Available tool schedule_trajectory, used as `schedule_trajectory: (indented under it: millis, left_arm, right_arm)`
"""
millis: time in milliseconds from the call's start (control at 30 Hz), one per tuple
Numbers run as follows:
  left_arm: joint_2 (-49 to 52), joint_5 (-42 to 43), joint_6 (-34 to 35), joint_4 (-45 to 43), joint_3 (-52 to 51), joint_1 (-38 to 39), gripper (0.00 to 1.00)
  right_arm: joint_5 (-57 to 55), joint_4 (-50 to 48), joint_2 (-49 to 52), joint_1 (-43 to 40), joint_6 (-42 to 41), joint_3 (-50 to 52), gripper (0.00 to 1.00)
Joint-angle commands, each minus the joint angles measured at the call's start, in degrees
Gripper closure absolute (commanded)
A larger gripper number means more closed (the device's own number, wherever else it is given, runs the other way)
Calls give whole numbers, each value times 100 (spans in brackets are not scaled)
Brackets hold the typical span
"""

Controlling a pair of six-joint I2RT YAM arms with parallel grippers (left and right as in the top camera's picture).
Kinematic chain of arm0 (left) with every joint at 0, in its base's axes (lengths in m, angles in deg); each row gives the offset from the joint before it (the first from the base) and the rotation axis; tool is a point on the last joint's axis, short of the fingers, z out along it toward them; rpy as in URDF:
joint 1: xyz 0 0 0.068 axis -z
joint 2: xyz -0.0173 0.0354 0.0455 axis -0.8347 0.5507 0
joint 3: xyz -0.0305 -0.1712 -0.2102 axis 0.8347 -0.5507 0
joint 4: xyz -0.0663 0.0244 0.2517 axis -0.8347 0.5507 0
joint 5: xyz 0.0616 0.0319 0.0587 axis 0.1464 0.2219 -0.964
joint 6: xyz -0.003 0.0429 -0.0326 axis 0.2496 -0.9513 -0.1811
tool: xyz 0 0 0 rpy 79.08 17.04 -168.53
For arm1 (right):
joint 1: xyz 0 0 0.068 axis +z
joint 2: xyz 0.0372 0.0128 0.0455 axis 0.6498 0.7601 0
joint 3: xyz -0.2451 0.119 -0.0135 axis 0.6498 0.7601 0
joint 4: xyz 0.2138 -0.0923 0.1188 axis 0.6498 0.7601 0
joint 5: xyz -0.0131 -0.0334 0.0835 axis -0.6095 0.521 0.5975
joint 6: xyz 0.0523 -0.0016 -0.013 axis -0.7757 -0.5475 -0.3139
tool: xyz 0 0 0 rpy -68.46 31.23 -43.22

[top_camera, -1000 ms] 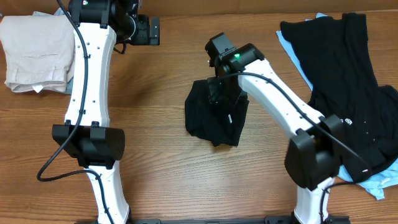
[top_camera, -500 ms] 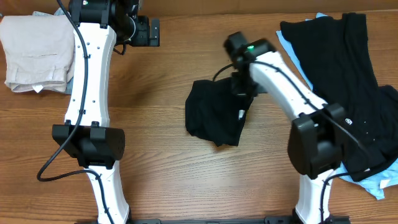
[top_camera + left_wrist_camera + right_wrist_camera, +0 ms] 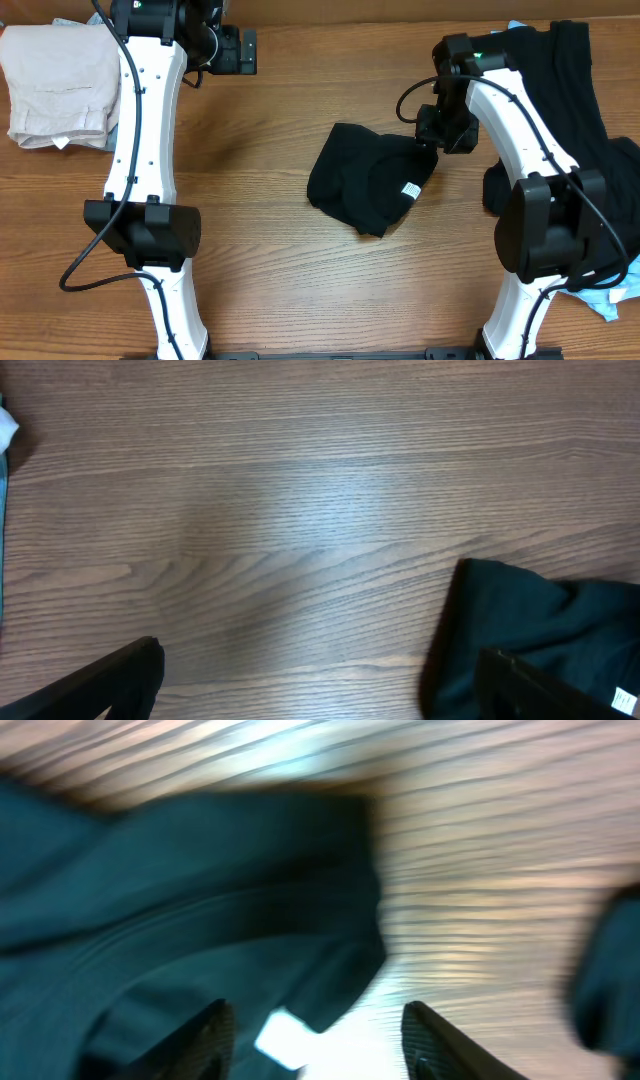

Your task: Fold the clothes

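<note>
The black T-shirt [image 3: 365, 180] lies bunched and partly folded at the table's middle, its white label [image 3: 411, 189] facing up near its right edge. My right gripper [image 3: 432, 145] hovers at the shirt's upper right corner. In the blurred right wrist view its fingers [image 3: 205, 1032] stand apart, and much of the shirt shows on the left, with the label [image 3: 285, 1040] between them. My left gripper [image 3: 246, 49] stays at the far left back, open and empty [image 3: 320, 695]. The shirt's corner [image 3: 530, 620] shows low on the right in the left wrist view.
More clothes lie at the right edge: a black garment [image 3: 560, 110] on a light-blue one [image 3: 465, 75]. A folded beige garment [image 3: 60, 85] sits at the back left corner. Bare wooden table [image 3: 260, 200] lies between the two arms.
My right gripper moved over the black T-shirt and swung right and back, opening after a brief closure. The shirt shifted slightly right and its white label now faces up.
</note>
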Motion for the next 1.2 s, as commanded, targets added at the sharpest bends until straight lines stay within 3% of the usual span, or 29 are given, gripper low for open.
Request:
schedule_trajectory:
  millis: [0, 133, 567, 667, 700, 767, 867, 1100, 1167]
  left_arm:
    - [-15, -22, -136, -22, -37, -7, 0]
    - [-15, -22, -133, -22, -37, -4, 0]
    - [-15, -22, -136, -20, -37, -4, 0]
    - [-15, -37, -144, -17, -37, -4, 0]
    - [-15, -37, -179, -13, -37, -4, 0]
    - [-15, -37, -179, 0, -37, -4, 0]
    - [-15, -37, -181, 0, -37, -4, 0]
    - [-13, -37, -221, -2, -37, -4, 0]
    - [-13, -37, -221, -4, -37, -4, 0]
  right_arm:
    - [1685, -55, -326, 85, 455, -168, 46]
    - [2072, -7, -358, 350, 391, -149, 46]
    - [1451, -409, -356, 1390, -695, 883, 52]
    - [1449, -363, -358, 1394, -706, 916, 62]
    - [1449, -332, -374, 1394, -706, 916, 73]
    - [1447, -221, -413, 1335, -699, 911, 80]
    - [1346, 52, -595, 1169, -654, 909, 84]
    - [1084, 914, -1121, 767, -160, 911, 88]
    - [1086, 909, -1117, 774, -4, 938, 78]
